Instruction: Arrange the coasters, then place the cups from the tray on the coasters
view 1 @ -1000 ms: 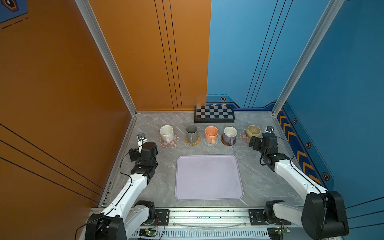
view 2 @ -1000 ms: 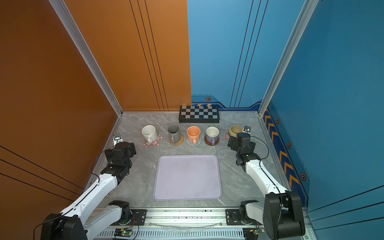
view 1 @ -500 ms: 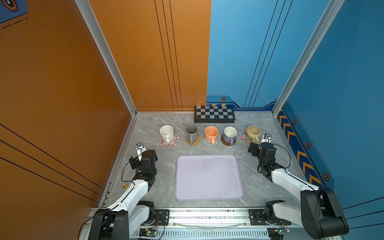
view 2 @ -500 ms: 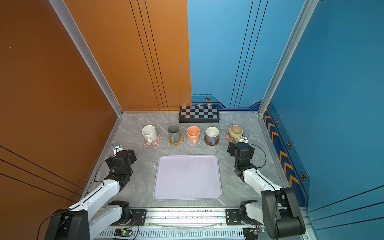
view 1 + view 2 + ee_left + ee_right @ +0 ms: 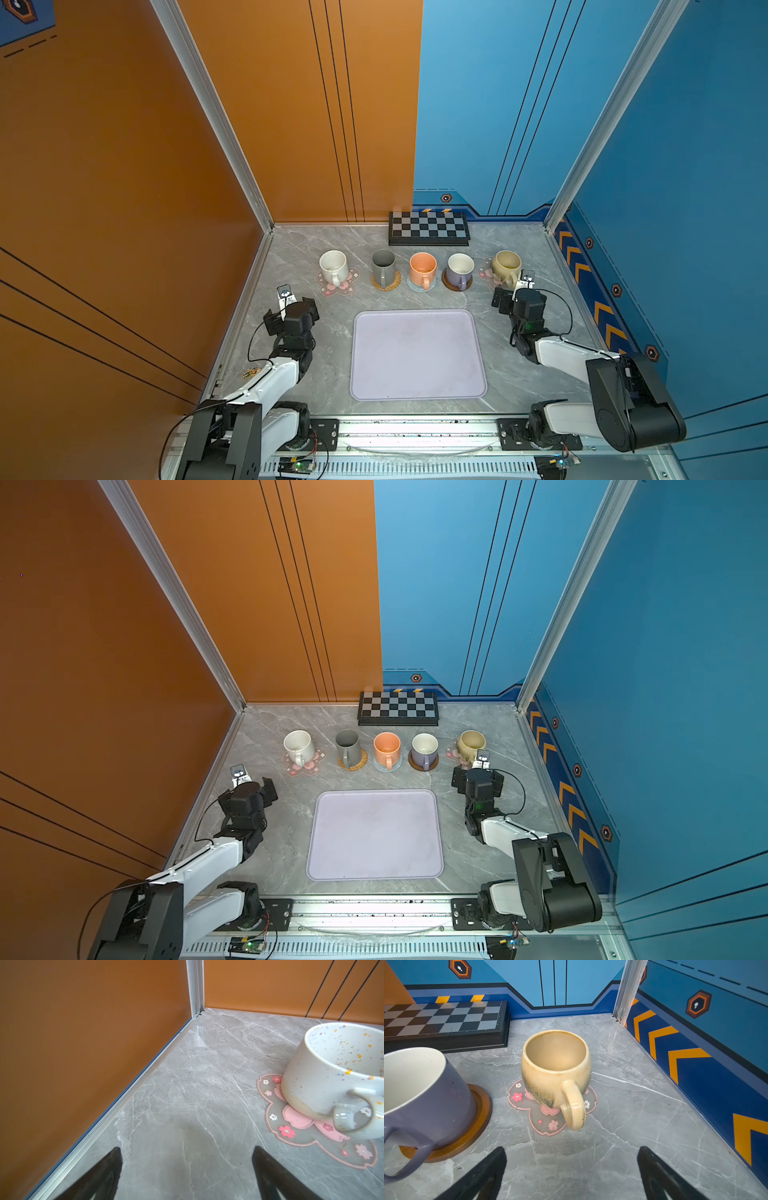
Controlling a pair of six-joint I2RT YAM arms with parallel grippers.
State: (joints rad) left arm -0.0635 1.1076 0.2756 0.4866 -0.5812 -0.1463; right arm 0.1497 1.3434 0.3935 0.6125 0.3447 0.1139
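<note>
Five cups stand in a row, each on a coaster: speckled white cup [image 5: 333, 266] on a flower coaster [image 5: 295, 1126], grey cup [image 5: 383, 266] on the rattan coaster [image 5: 392, 282], orange cup [image 5: 422, 268] on the grey-blue coaster [image 5: 415, 286], lavender cup [image 5: 421, 1093] on the brown coaster [image 5: 477, 1113], beige cup [image 5: 556, 1068] on a flower coaster [image 5: 546, 1124]. The lavender tray [image 5: 417, 355] holds nothing. My left gripper [image 5: 290, 311] [image 5: 187, 1155] is open over bare table, short of the white cup. My right gripper [image 5: 519, 297] [image 5: 571, 1155] is open just short of the beige cup's handle.
A black-and-white checkerboard [image 5: 429, 227] lies against the back wall behind the cups. An orange wall [image 5: 83, 1043] runs close beside my left gripper. A blue chevron wall [image 5: 695, 1053] runs close beside my right gripper.
Both grippers have come down toward the table. Both grippers stay open and empty. The cups and coasters have not moved.
</note>
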